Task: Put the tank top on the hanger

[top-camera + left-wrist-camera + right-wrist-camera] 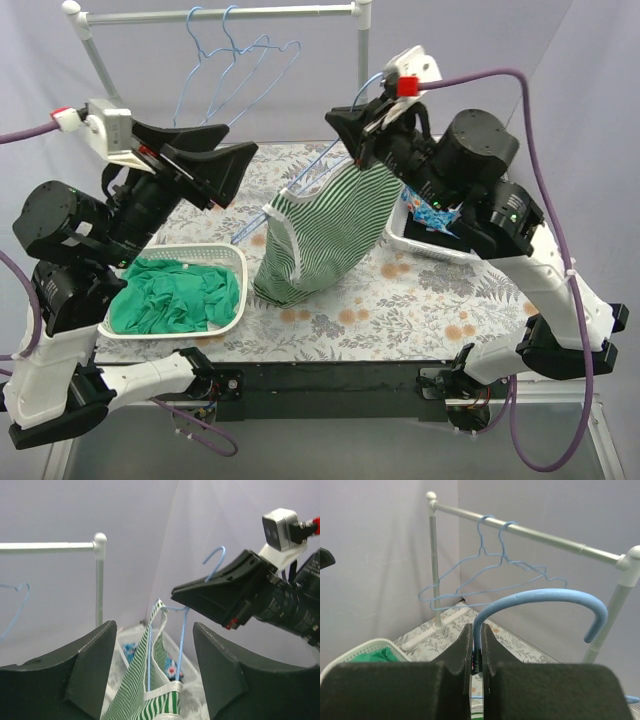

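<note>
A robot test booth, not a home, is indicated: plain lilac backdrop panels [560, 40] are set around a surface [400, 300] covered in flowered cloth, a white pipe rail [140, 14] is mounted behind, and purple cables [490, 73] are left exposed.

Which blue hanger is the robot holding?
The hanger pinched in the right pincer, with the tank top draped on it. The other hangers hang bare on the rail.

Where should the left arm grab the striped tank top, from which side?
The white-edged strap at the top of the green-and-white striped tank top, from the robot's left. It hangs as a thin band beside the light-blue wire hanger, facing the open left gripper.
</note>
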Action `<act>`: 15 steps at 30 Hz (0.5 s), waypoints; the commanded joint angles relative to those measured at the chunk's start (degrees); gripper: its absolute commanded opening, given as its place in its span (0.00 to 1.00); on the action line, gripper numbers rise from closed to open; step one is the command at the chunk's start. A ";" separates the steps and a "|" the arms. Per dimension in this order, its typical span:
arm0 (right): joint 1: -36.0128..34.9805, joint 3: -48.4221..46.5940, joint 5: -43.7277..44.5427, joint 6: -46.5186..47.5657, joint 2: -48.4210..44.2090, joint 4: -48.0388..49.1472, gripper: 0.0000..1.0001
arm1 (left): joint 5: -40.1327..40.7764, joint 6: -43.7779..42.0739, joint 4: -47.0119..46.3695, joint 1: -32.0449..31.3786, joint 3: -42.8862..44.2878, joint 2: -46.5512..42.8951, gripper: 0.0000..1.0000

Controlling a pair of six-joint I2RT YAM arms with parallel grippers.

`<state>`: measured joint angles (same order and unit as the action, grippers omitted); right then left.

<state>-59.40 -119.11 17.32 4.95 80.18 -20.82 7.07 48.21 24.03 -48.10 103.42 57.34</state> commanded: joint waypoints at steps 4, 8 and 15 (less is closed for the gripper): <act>-0.37 8.09 -5.54 0.06 -0.20 -1.59 0.01 | -9.42 1.45 21.83 0.28 -3.12 -2.83 0.55; -0.37 11.00 -5.02 -0.38 0.50 -2.38 0.01 | -14.01 3.21 26.58 0.28 -8.84 -3.47 0.53; -0.37 12.23 -3.26 -0.56 2.08 -2.82 0.01 | -14.54 3.83 30.02 0.28 -13.49 -1.88 0.50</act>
<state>-59.40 -106.59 13.17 4.49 82.72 -27.03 -4.95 51.46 50.13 -48.10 92.55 54.70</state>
